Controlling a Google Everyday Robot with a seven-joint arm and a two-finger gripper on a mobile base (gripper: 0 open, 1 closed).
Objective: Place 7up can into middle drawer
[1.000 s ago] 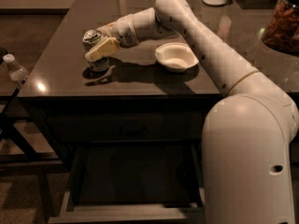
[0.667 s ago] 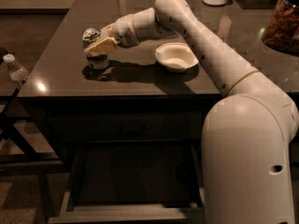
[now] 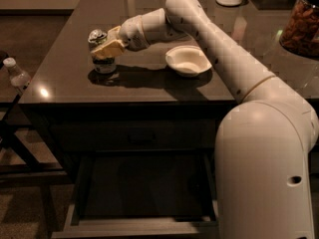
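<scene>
Dark stone countertop (image 3: 65,83) in a dimly lit kitchen, where the robot's single white arm reached from the right across to the far left side of the surface. Its gripper (image 3: 106,47) met the 7up can (image 3: 104,63) side-on, the pale near finger (image 3: 110,47) pressed across the can's upper half. The fingers appeared pinched on it, though the far one was hidden behind the can. The can stood upright on the counter, its long axis vertical and its silver top showing just above the gripper.

A white bowl (image 3: 188,61) sat near the gripper's wrist, apart from the can. A clear plastic bottle (image 3: 16,73) stood off the counter's left edge.

The middle drawer (image 3: 134,227) hung pulled out beneath the counter's front edge, its dark floor bare as far as could be seen. It lay below the can, nearer the onlooker and somewhat to the right. Judging from this, the next move would call for a lift clear of the counter, then a carry over the front edge and down into the drawer.
</scene>
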